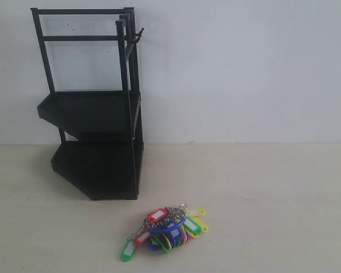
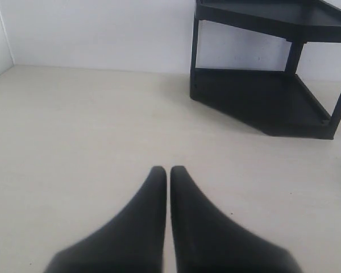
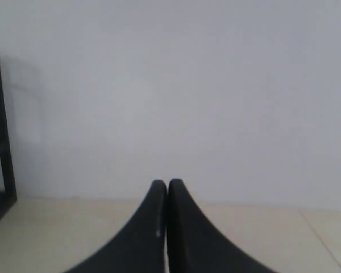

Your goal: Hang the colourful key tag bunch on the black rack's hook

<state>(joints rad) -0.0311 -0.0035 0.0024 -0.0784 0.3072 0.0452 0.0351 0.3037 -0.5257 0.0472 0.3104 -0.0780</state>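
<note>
Exterior view shows the black rack standing on the table against the wall. The left gripper and right gripper each have fingers pressed together. The colourful key tag bunch lies on the table near the rack's base, the hook well above it

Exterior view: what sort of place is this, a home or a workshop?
Probably a staged robot test bench, not a home: a plain pale table stands against a blank white wall, with a black rack and a colourful key tag bunch set out like props.
</note>
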